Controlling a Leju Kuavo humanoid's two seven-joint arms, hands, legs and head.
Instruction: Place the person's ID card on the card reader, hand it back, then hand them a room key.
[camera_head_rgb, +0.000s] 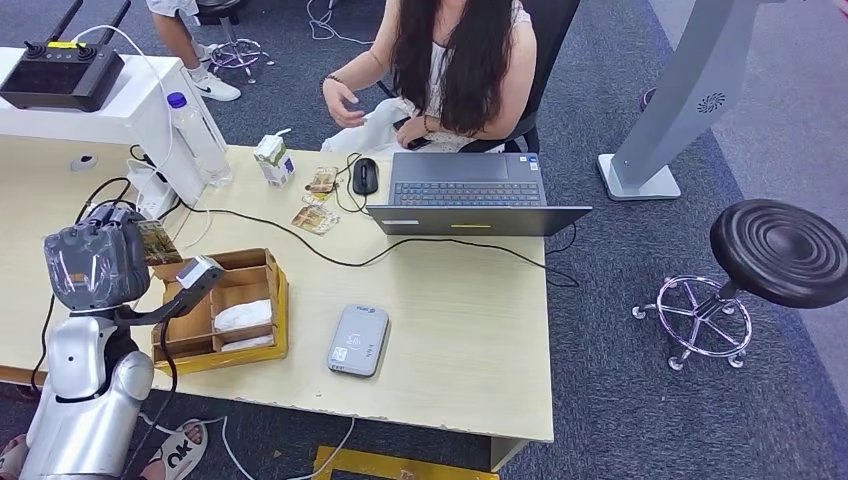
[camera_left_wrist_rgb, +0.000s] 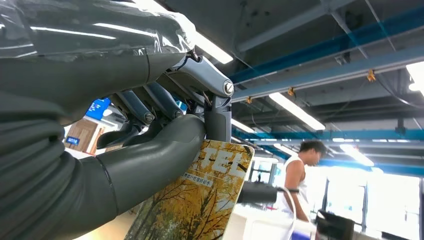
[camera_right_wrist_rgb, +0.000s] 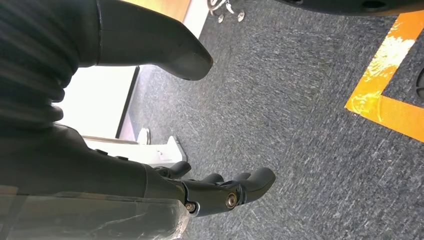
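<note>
My left hand (camera_head_rgb: 100, 262) is raised over the left part of the desk, above the wooden box (camera_head_rgb: 275, 300). It pinches a card (camera_head_rgb: 158, 242) printed with yellow autumn trees; the left wrist view shows the card (camera_left_wrist_rgb: 200, 200) held between the thumb and a finger of that hand (camera_left_wrist_rgb: 165, 145). The grey card reader (camera_head_rgb: 358, 340) lies flat near the desk's front edge, right of the box. Crumpled white paper or plastic lies in the box's compartments. A person (camera_head_rgb: 455, 70) sits at the far side. My right hand (camera_right_wrist_rgb: 200, 190) hangs over the carpet, thumb apart from its fingers, holding nothing.
An open laptop (camera_head_rgb: 470, 195), a mouse (camera_head_rgb: 365, 175), a small carton (camera_head_rgb: 273, 160), printed cards (camera_head_rgb: 315, 215) and a water bottle (camera_head_rgb: 195, 130) stand at the desk's far side. A black cable (camera_head_rgb: 300, 245) crosses the desk. A black stool (camera_head_rgb: 780, 250) stands at the right.
</note>
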